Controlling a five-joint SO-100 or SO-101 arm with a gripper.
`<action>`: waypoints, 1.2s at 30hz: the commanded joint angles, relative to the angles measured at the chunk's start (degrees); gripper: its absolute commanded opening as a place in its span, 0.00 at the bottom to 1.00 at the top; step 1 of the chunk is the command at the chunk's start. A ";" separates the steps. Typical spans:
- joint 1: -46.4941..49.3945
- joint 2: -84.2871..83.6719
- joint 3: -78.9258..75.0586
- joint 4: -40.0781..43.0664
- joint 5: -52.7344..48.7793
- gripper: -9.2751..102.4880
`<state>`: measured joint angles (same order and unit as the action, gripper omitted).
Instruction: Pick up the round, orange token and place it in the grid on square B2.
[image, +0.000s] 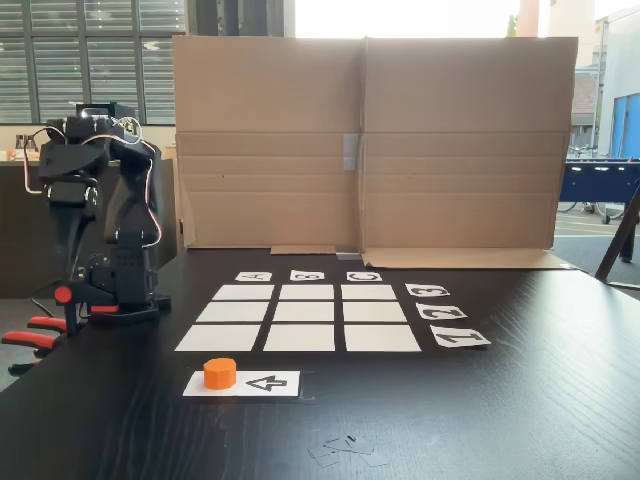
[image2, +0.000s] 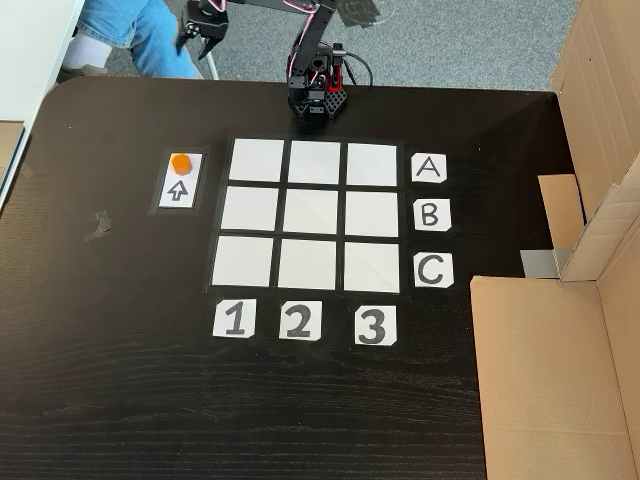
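The orange token (image: 220, 373) (image2: 180, 162) stands on the end of a white strip with a black arrow, just outside the grid (image: 243, 292) (image2: 258, 160). Square B2 (image: 306, 312) (image2: 314, 212), the centre cell, is bare white paper. The black arm is folded at the table edge, its base (image: 120, 295) (image2: 318, 98) beside the grid's A row. My gripper (image: 75, 268) (image2: 203, 42) hangs pointing down beyond the table edge, well away from the token. It holds nothing, and its dark jaws are open a little.
A tall cardboard wall (image: 370, 140) (image2: 590, 250) stands along the grid's far side in the front fixed view. Letter cards A-C (image2: 428, 215) and number cards 1-3 (image2: 298, 322) edge the grid. Red clamps (image: 30, 335) grip the table edge. A person's leg in jeans (image2: 130, 35) is near the arm.
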<state>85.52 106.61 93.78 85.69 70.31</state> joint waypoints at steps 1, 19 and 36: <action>-1.76 -3.87 -5.80 2.29 -0.53 0.46; -10.63 -20.13 -19.42 3.78 -7.12 0.75; -15.91 -35.51 -29.09 3.78 -24.70 0.76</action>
<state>70.84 71.98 67.94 89.38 47.20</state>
